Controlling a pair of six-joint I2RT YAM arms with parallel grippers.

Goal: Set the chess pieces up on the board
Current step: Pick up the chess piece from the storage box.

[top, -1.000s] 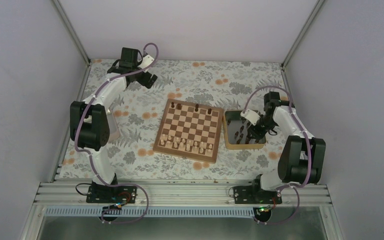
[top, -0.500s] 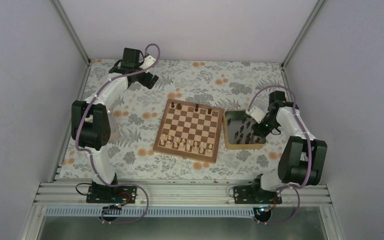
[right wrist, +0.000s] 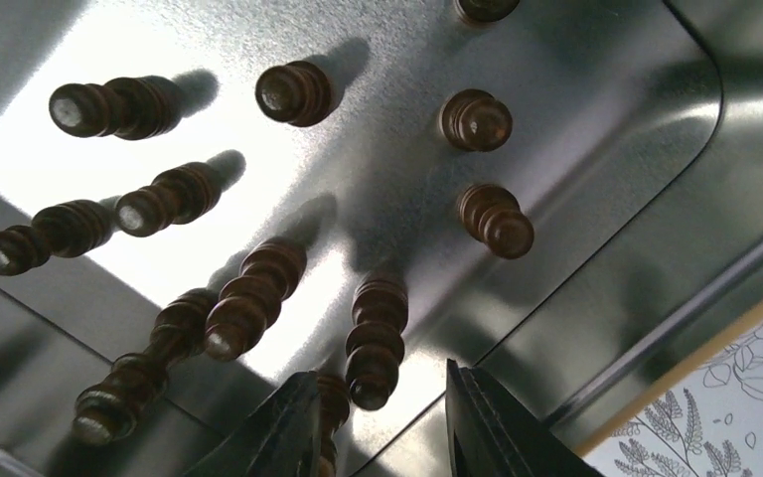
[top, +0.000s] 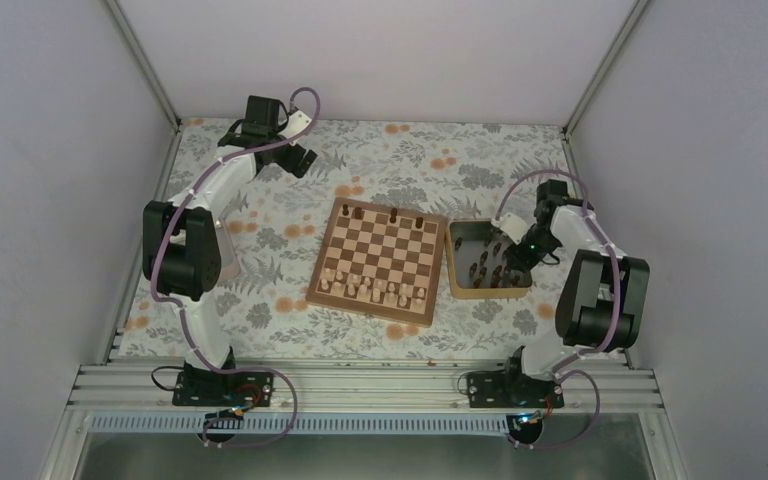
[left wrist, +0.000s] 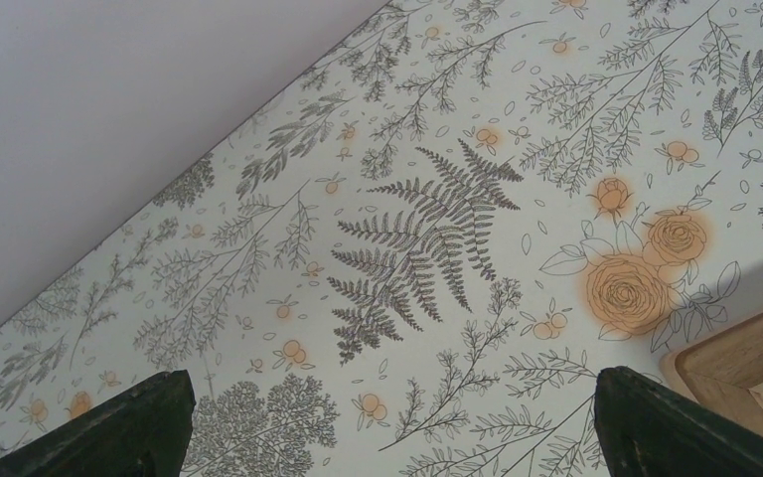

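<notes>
Chess pieces (right wrist: 258, 298) are crowding the right gripper (right wrist: 380, 376), whose jaws are standing apart and gripping nothing. Closing here is probably risking a clip on the neighbour (right wrist: 330, 402) half hidden behind one finger, toppling it or pinching two at once. One tall piece (right wrist: 376, 333) is standing just ahead of the fingertips, its top reaching into the gap, the rest spreading beyond across the metal tray (right wrist: 576, 149). Farther off, the board (top: 380, 258) is lying beside the tray, and the left gripper (left wrist: 387, 397) is hanging open and empty over the cloth (left wrist: 437, 229).
</notes>
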